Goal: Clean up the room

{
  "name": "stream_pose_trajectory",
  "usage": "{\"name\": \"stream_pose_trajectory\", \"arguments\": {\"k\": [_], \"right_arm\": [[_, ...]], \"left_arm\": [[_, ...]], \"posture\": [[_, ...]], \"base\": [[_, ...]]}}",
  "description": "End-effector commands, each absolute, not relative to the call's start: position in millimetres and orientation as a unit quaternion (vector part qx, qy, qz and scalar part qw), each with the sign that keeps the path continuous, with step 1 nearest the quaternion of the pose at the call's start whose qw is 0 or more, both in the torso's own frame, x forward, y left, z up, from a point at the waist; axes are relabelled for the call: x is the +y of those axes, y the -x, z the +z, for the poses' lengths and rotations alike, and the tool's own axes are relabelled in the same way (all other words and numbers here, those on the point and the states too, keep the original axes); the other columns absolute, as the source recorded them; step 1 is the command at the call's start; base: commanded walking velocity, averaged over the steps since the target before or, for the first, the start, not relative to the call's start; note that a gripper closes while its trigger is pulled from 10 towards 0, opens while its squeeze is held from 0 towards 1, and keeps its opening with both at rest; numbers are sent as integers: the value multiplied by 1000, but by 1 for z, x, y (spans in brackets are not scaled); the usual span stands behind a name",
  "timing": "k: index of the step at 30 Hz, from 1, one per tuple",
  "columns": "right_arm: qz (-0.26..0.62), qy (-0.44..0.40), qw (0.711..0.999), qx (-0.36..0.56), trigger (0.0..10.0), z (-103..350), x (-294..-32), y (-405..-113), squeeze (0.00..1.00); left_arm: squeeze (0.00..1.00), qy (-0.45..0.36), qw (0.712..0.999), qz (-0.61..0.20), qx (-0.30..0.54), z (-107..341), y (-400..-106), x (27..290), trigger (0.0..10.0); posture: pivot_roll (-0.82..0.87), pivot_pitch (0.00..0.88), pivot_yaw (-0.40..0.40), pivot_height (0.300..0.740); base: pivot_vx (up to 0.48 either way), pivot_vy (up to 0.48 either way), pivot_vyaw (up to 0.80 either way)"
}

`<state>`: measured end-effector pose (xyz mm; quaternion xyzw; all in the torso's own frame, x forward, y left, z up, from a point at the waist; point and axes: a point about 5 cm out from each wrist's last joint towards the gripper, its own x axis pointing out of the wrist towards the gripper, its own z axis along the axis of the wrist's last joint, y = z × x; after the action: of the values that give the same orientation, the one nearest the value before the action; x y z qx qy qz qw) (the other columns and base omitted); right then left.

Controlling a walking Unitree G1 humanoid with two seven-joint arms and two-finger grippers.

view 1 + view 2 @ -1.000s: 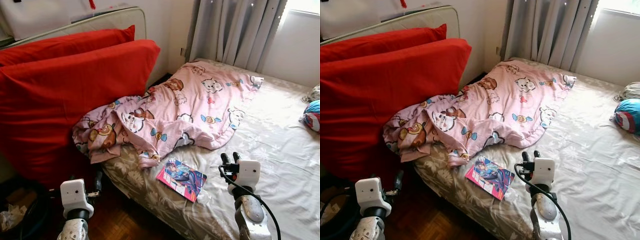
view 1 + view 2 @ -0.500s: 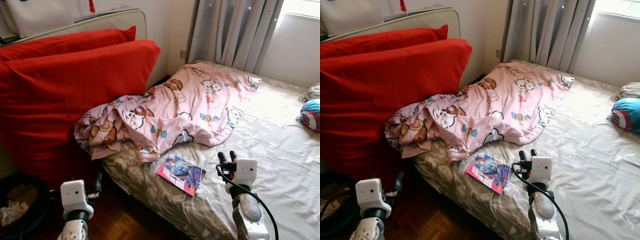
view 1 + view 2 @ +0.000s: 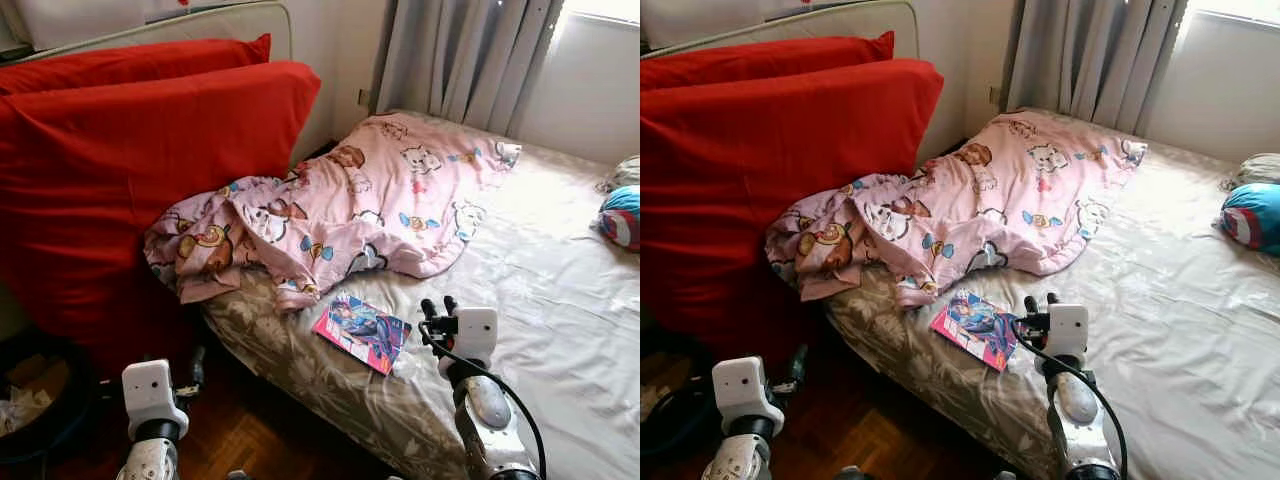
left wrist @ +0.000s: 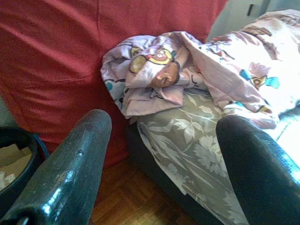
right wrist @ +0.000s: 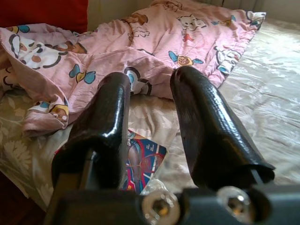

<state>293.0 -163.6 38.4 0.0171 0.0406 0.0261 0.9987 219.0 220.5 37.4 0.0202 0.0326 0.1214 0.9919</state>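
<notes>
A crumpled pink cartoon-print blanket (image 3: pixel 350 210) lies across the head end of the bed. A colourful comic book (image 3: pixel 362 332) rests flat on the sheet near the bed's edge, just below the blanket's hem. My right gripper (image 3: pixel 437 305) hovers over the sheet just right of the book, open with nothing between its fingers. The right wrist view looks past the black fingers (image 5: pixel 112 108) at the book (image 5: pixel 143 164) and the blanket (image 5: pixel 140 47). My left gripper (image 4: pixel 164 126) hangs low beside the bed, open and empty.
Two big red cushions (image 3: pixel 130 170) lean against the wall left of the bed. A round blue and red cushion (image 3: pixel 622 215) lies at the far right. A dark bin (image 3: pixel 35 400) holding paper stands on the wooden floor (image 3: pixel 240 430). Grey curtains (image 3: pixel 460 60) hang behind the bed.
The whole view has shifted a little as I moved. My right gripper has come slightly closer to the comic book. The left arm has moved a little lower.
</notes>
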Motion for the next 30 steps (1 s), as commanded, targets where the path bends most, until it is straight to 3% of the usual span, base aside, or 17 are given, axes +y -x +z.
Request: {"name": "stream_pose_trajectory", "arguments": {"k": [1,30], "right_arm": [[28,-15,998,46,10000,38,-163,-294,0],[53,-16,996,66,10000,30,-152,-292,0]], "left_arm": [[0,-17,992,124,26,41,-220,220,10000],[0,-23,993,113,27,45,-219,222,10000]], "posture": [[21,17,-42,661],[35,34,-33,638]], "base": [[0,0,0],[0,0,0]]}}
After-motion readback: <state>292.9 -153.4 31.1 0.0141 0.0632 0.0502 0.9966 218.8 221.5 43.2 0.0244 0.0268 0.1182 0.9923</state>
